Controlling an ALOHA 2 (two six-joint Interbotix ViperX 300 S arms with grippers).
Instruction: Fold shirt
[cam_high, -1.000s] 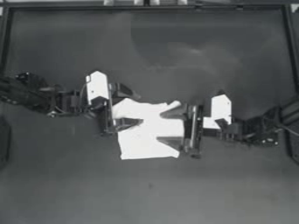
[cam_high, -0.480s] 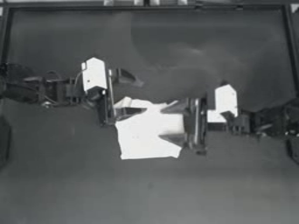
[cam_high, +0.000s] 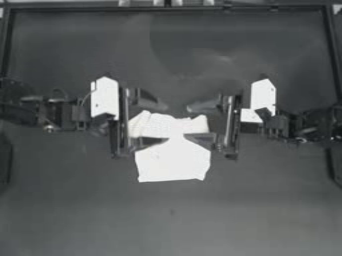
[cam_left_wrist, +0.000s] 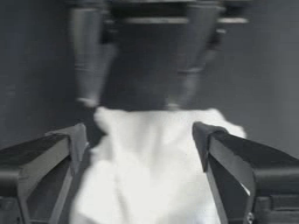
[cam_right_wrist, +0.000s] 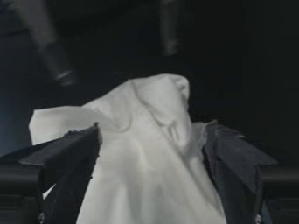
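Two grippers meet over the middle of the dark table (cam_high: 73, 210), one on each side of the shirt (cam_high: 172, 156). In the top view the shirt is a small bunched white bundle just below the picture's centre: a wider strip across its top and a squarer block hanging toward 6 o'clock, its edges uneven.

The left gripper (cam_high: 125, 131) reaches in from 9 o'clock and sits at the bundle's 9 o'clock edge. In the left wrist view its jaws stand spread apart, with white cloth (cam_left_wrist: 153, 175) filling the space between them; the cloth appears to brush the inner faces of the jaws, but whether it is pinched cannot be told. Beyond the cloth the other arm's jaws show, blurred.

The right gripper (cam_high: 226, 131) comes from 3 o'clock and sits at the bundle's 3 o'clock edge. In the right wrist view its jaws are likewise parted, and a rumpled peak of cloth (cam_right_wrist: 153, 144) rises between them, lying against both inner faces

From above, the two grippers flank the shirt's upper strip, close to each other but apart
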